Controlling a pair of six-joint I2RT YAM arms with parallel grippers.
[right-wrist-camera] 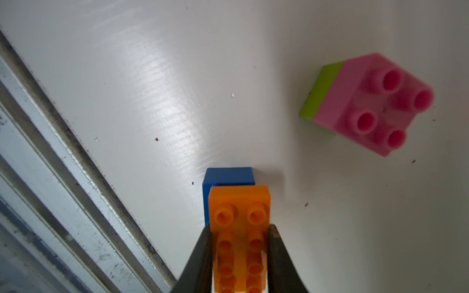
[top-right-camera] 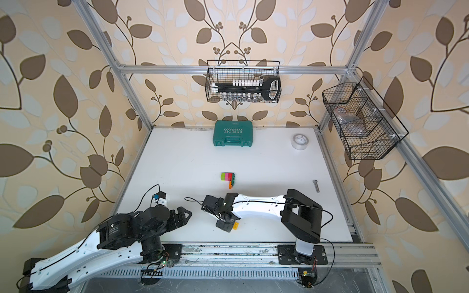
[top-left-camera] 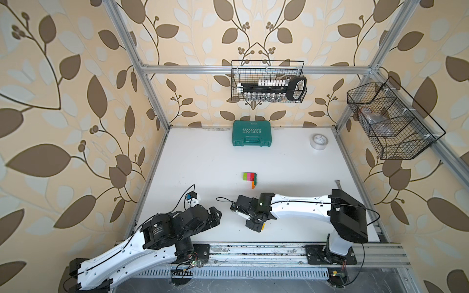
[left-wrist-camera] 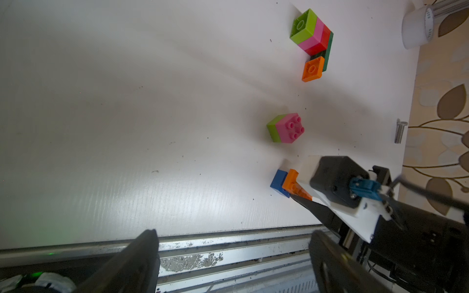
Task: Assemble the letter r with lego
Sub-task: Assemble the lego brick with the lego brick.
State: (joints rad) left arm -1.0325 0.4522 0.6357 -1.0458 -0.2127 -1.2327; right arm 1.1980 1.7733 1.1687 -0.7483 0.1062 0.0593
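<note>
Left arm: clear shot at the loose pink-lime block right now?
Probably yes, low: left gripper is open, bare table up to the pink-lime block. From above, the right arm covers it.

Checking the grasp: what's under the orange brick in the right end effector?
A blue brick sits under the far end of the long orange brick gripped by the right end effector. Whether they are clicked together, and what lies beneath the gripped half, is covered.

teal tool case (top-left-camera: 252, 133), upside-down white lettering EXPLOIT
</note>
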